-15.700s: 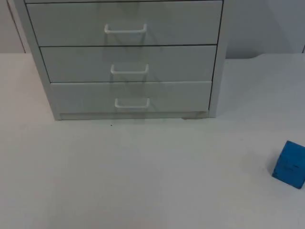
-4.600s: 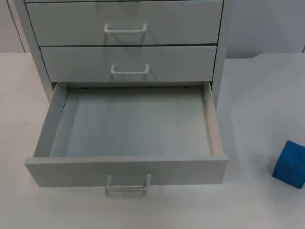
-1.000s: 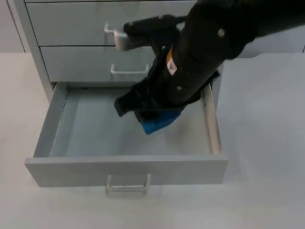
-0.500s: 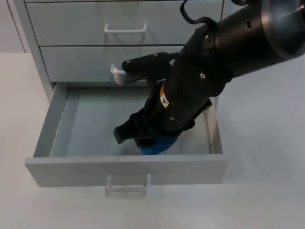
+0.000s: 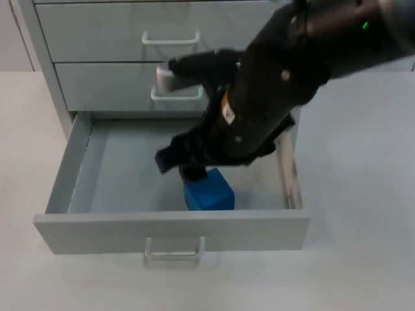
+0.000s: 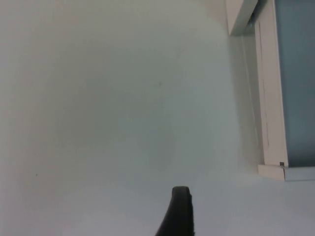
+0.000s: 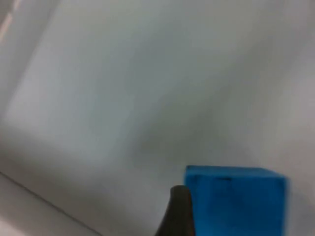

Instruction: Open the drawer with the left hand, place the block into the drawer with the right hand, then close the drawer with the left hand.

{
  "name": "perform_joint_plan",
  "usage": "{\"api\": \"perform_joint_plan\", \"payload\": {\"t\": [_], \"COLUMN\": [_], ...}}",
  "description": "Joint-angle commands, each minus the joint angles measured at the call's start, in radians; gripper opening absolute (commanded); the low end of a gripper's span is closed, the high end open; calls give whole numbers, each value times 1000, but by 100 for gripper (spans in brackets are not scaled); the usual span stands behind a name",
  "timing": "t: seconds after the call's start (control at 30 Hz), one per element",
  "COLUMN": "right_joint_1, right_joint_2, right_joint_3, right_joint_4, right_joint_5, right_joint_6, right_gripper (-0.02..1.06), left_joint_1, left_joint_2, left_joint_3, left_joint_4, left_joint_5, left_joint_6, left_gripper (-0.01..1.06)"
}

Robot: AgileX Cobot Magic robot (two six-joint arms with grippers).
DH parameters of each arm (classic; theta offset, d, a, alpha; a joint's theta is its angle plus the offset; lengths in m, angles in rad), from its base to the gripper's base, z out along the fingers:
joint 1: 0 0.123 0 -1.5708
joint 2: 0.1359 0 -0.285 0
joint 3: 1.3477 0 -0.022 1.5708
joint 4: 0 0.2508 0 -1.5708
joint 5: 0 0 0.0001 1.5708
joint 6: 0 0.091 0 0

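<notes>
The block (image 5: 208, 191) is seen resting on the floor of the open bottom drawer (image 5: 172, 231), just behind its front panel. Directly above it, the right gripper (image 5: 188, 170) appears released, so a straight upward retreat clear of the drawer walls is advised. The left gripper (image 6: 180, 211) waits over the desk (image 6: 108, 108) beside the cabinet (image 5: 168, 58); its fingers' state cannot be told.

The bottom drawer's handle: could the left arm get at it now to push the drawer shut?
Probably yes. The handle juts from the open bottom drawer with bare table before it. The right gripper hangs inside, above the blue block, so it should leave first. The left gripper waits beside the cabinet.
</notes>
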Motion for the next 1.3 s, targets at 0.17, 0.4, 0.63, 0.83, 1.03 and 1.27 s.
{"api": "perform_joint_plan", "payload": {"t": [0.17, 0.4, 0.63, 0.83, 1.03, 1.27], "right_joint_1": [6, 6, 6, 6, 6, -43], "right_joint_2": [-217, -428, -586, -698, -749, -763], "right_joint_3": [-11, 117, 304, 415, 454, 479], "right_joint_4": [-4, -3, -5, -5, -7, -14], "right_joint_5": [205, 243, 219, 205, 205, 257], "right_joint_6": [-9, -21, -14, -14, -20, -49], "right_gripper": [67, 67, 67, 67, 67, 67], "left_joint_1": [3, 3, 3, 3, 3, 3], "left_joint_2": [-10, -10, -10, -10, -10, -10], "left_joint_3": [2, 2, 2, 2, 2, 2], "left_joint_4": [-10, -12, -16, -16, -15, -11], "left_joint_5": [-4, -4, -4, -4, -4, -4], "left_joint_6": [-7, -7, -7, -7, -7, -7], "left_gripper": [71, 71, 71, 71, 71, 71]}}
